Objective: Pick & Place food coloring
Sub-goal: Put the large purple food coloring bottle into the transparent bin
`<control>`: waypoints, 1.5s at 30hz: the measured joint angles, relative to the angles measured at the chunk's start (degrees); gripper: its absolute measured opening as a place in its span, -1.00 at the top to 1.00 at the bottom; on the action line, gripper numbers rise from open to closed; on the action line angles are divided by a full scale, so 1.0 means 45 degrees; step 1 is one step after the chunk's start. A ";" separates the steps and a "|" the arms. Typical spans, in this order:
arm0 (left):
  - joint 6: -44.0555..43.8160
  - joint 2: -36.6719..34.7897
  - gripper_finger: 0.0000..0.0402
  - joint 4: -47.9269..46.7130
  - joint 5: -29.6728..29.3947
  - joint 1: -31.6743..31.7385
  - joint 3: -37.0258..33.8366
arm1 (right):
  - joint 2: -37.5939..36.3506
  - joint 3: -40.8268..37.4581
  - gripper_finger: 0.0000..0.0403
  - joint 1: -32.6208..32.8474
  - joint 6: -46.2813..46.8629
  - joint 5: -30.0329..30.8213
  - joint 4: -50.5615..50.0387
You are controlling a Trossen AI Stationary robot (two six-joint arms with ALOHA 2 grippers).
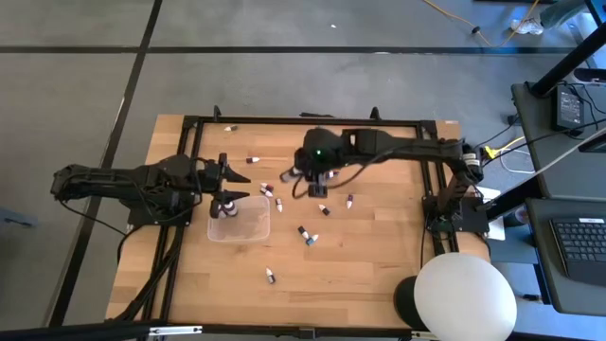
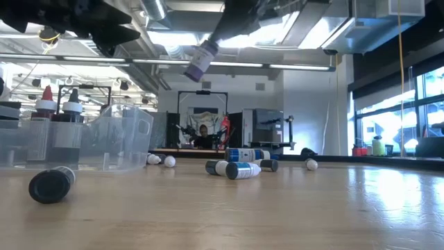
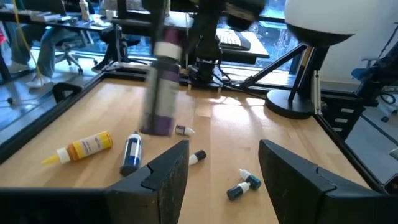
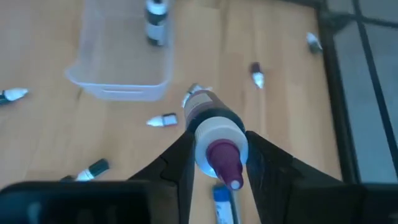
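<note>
R tool is pinching a larger food coloring bottle just below its white shoulder, maroon tip toward the wrist cam, body w/ purple label pointing away and down. Low view is showing that bottle hanging well clear of the table, tilted, not upright.

Key relation for the coming move: the clear tray is lying toward the L side from the R tool and nearer the table's front edge. Bottle's long axis is slanting, so my guess is it'll need righting or a straight drop once over the tray rim. Tray is already holding at least 1 dark-capped bottle, standing at the far wall as the R wrist is seeing it.

R arm is reaching in from the R side, stretched across the rear half of the table, wrist pitched down.

L tool is standing spread, nothing between its fingers, hovering just beside the tray's rear-L corner; L arm is reaching in raised from the L side, waiting.

Remaining bottles are lying scattered mostly on the table mid and rear, a larger yellow one among them.
</note>
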 joint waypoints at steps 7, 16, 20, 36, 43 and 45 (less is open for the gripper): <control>-0.0572 0.0058 0.06 0.0507 -0.0257 0.0000 -0.0005 | 0.0572 -0.0303 0.37 0.0770 -0.0696 -0.0186 0.1198; -0.1010 0.0864 0.07 0.0767 -0.0051 -0.0014 -0.0005 | 0.1124 -0.0303 0.37 0.1134 -0.0977 -0.1326 0.2243; -0.0878 0.2061 0.09 0.1448 -0.0008 -0.0155 0.0000 | 0.1300 -0.0308 0.36 0.1178 -0.0952 -0.1326 0.2690; 0.0373 0.5149 0.09 0.2534 0.0606 -0.1145 0.1086 | 0.1431 -0.0308 0.36 0.1179 -0.0676 -0.1321 0.2689; 0.0374 0.5304 0.09 0.2709 0.0544 -0.1146 0.1083 | 0.1431 -0.0308 0.36 0.1202 -0.0668 -0.1318 0.2590; 0.0379 0.5304 0.09 0.2885 0.0539 -0.1146 0.1083 | 0.1431 -0.0308 0.36 0.1202 -0.0632 -0.1321 0.2556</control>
